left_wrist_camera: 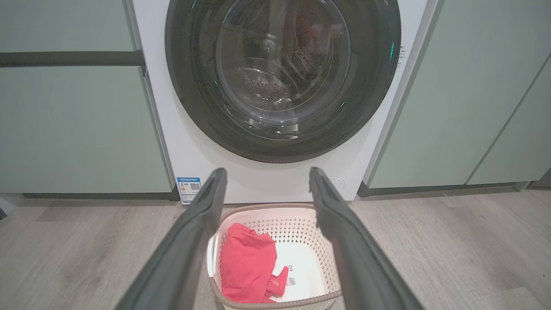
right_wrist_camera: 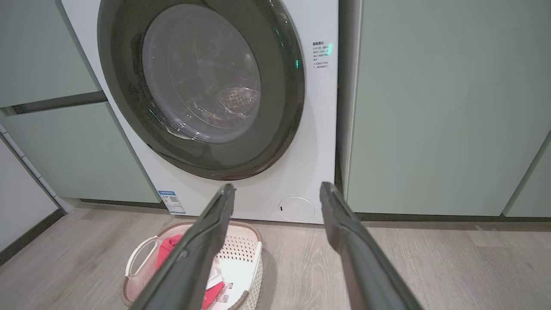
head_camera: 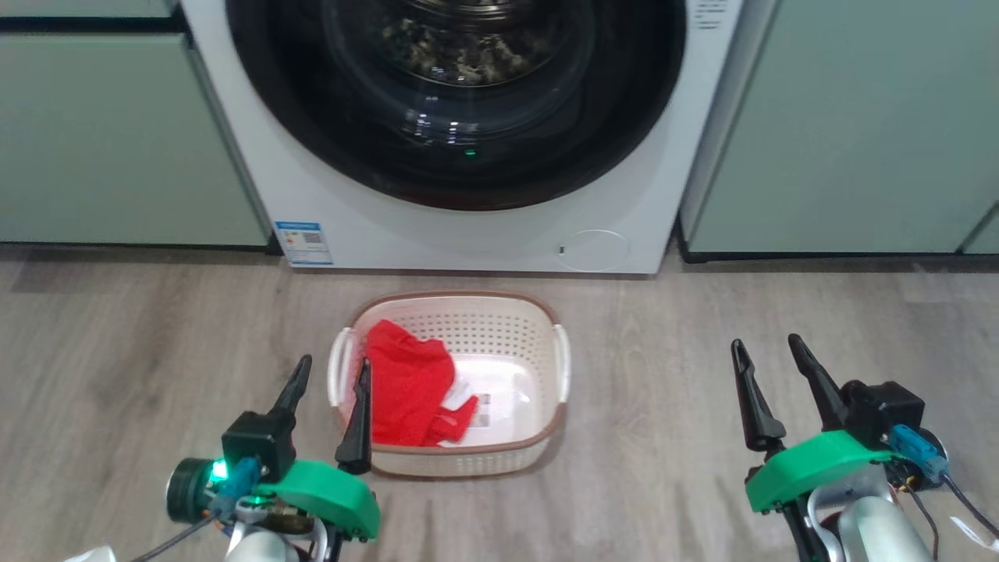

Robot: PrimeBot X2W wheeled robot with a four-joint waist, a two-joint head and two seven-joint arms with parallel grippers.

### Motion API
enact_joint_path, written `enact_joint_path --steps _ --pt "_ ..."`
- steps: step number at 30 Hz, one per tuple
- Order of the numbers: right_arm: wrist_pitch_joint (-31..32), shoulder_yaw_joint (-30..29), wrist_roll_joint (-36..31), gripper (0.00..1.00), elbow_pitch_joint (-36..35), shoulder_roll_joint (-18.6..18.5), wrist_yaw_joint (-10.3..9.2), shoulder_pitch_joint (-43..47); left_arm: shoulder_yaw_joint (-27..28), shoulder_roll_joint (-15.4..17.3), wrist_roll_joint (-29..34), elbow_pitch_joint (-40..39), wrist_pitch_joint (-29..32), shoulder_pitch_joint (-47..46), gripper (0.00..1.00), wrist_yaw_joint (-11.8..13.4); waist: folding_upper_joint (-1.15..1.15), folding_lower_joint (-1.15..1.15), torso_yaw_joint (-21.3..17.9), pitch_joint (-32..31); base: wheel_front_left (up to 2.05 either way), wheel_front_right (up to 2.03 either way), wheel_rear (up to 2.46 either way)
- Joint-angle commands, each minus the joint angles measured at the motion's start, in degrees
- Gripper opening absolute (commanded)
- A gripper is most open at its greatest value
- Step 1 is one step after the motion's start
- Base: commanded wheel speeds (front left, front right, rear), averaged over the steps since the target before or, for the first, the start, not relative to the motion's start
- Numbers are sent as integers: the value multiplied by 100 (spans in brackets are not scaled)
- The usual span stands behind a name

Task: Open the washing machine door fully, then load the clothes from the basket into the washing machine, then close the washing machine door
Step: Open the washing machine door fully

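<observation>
Grey wood-look floor (head_camera: pixel 156 351), pale green cabinets (head_camera: pixel 117 133) either side of the white washing machine (head_camera: pixel 468 238). Its door (head_camera: pixel 296 117), a glossy black rim around bulging glass, is shut. The cream perforated basket (head_camera: pixel 499 332) just in front holds the red clothes (head_camera: pixel 406 382), bunched on its left side. The left gripper (head_camera: pixel 335 362) is spread open, one finger crossing the basket's left rim beside the fabric. The right gripper (head_camera: pixel 765 341) is open too, well off to the right.

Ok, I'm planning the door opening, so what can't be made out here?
Washing machine door: top cut off by every view's upper edge; handle not discernible.
Clothes: left edge hidden behind the left claw, head view.
Basket sticker: print too small, every view.
</observation>
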Motion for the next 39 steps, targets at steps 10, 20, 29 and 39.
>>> enact_joint_path --steps 10,20,29,39 --pt "-77 146 27 100 -138 -77 0 -320 211 21 54 -264 -72 -201 100 32 0 0 -88 -10 123 123 -246" --pt "-77 109 4 100 -156 -77 0 -322 154 21 230 -373 -72 -202 100 226 0 0 -126 -18 84 84 -167" --pt "-77 126 31 100 -156 -77 0 -300 169 21 260 -367 -72 -198 100 188 0 0 -110 -54 11 11 -22" --pt "-77 114 24 100 -171 -77 0 -286 173 21 304 -374 -72 -175 100 170 0 0 -117 -83 0 0 0"
